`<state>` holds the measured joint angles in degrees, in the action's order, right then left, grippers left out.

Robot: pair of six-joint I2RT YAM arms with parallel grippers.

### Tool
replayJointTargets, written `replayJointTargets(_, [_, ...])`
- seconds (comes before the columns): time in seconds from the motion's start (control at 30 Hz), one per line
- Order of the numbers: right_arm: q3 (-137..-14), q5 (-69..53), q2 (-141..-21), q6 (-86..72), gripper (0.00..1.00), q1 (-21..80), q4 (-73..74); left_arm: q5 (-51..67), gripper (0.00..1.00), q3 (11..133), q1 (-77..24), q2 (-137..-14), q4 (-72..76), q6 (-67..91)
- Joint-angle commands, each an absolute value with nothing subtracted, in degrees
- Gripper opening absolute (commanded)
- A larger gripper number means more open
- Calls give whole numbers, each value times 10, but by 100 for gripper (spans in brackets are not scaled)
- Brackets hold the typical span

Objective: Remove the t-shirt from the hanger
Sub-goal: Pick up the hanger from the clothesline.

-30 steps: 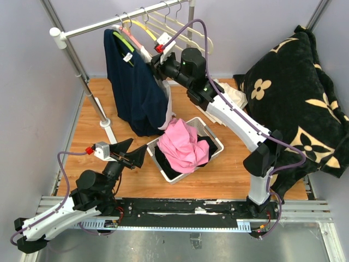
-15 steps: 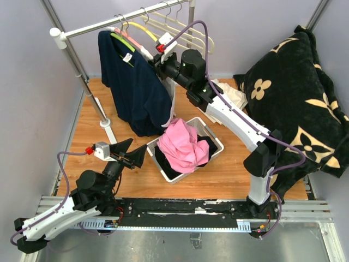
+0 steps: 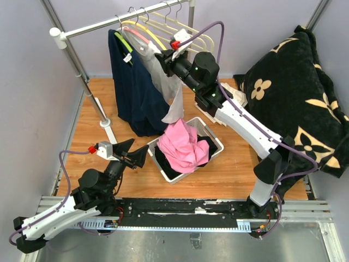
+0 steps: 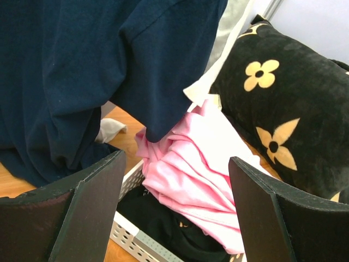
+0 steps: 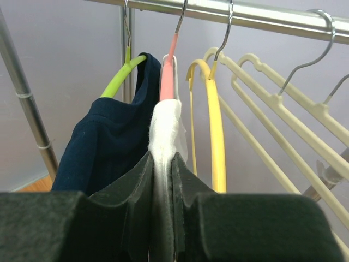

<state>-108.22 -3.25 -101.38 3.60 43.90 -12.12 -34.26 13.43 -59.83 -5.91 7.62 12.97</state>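
White cloth is pinched between the closed fingers of the right gripper (image 5: 162, 164). It is the white t-shirt (image 5: 166, 124), gripped at the shoulder where it drapes over the pink plastic hanger (image 5: 168, 76) hooked on the silver metal rail (image 5: 245, 13). From above, the shirt's loose body (image 3: 170, 95) trails down from the rail toward the floor. The step in hand looks like the pull-off. With the grip made, the next move probably calls for drawing the shoulder sideways and down along the hanger's arm, so the neck opening clears its end without dragging the hook off the rail. Neighbours crowd the work. A navy t-shirt (image 5: 109, 142) on a lime-green hanger (image 5: 122, 73) hangs just beside on one side, and a bare yellow hanger (image 5: 211, 120) and several cream plastic hangers (image 5: 283, 103) hang on the other, so any of them could snag or swing. The left gripper (image 3: 131, 154) waits low and well apart with its fingers spread wide, holding nothing. Below the rail stands a white slatted basket (image 3: 214, 134) holding a crumpled pink garment (image 3: 182, 144) over dark clothes. A black plush blanket with cream flowers (image 3: 294, 93) is heaped at the right.
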Motion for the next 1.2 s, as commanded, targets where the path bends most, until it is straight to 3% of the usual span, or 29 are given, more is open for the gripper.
replayJointTargets(0.0, [-1066,-25,-957,23,1,448,-220,-341,81,146,-602,-67,98,133])
replayJointTargets(0.53, [-980,-17,-880,49,1,452,-235,-331,81,171,-601,-109,117,125])
replayJointTargets(1.17, [-762,13,-631,80,1,473,-267,-271,81,269,-601,-244,191,108])
